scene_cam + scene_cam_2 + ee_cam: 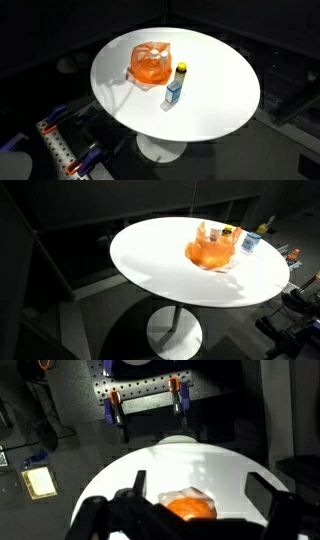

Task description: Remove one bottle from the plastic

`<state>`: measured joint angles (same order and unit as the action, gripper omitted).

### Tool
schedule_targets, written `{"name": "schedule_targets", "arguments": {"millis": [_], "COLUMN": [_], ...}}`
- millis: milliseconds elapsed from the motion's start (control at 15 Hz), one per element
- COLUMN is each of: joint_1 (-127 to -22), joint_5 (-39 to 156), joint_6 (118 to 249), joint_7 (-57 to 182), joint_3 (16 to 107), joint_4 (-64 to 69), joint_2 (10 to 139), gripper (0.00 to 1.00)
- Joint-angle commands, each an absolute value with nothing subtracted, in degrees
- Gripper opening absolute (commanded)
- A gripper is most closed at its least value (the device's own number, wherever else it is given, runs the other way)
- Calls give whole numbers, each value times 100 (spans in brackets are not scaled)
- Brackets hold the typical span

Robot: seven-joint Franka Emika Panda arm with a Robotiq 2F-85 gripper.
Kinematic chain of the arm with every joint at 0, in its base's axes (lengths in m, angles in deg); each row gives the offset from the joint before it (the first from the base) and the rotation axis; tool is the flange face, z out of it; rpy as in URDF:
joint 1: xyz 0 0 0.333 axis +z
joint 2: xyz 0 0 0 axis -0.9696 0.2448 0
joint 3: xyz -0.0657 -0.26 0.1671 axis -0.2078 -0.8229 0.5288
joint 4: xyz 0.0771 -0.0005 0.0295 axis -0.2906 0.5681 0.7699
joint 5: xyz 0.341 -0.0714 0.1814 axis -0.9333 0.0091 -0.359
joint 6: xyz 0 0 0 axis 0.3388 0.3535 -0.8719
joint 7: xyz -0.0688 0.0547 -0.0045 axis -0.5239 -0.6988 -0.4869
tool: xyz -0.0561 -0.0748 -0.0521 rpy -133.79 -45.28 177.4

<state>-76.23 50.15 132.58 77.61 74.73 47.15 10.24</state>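
Note:
A crumpled orange and clear plastic bag [150,62] lies on the round white table [215,110]; it shows in both exterior views [210,250]. A small bottle [176,85] with a yellow cap and dark amber body stands upright on the table right beside the bag, outside it [250,240]. The bag holds white-capped bottles. In the wrist view my gripper [200,490] hangs open and empty high above the table, with the orange bag [190,508] between its wide-spread fingers. The bottle is hidden there. The arm does not show in either exterior view.
A perforated rail with orange clamps [145,400] sits on a raised stand past the table's edge, also seen in an exterior view [60,145]. A small yellow-topped object [265,225] stands behind the table. Dark floor and shelving surround the table's pedestal [175,332].

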Motion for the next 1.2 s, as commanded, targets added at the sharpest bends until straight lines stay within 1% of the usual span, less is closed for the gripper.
{"name": "schedule_targets", "arguments": {"millis": [0,267,600,1133], "joint_1": [-7653,-7653,-7769,-8124], "joint_5": [5006,5006,4999,5124], "joint_6": [13244,13244,13357,14248], "joint_7": [7744,7743,7765,7799], "joint_3": [7490,7490,7398,7129], "joint_4": [4699,4697,4224,3411], "joint_2": [1027,1023,1309,2590], "gripper": [100,100,100,100]}}
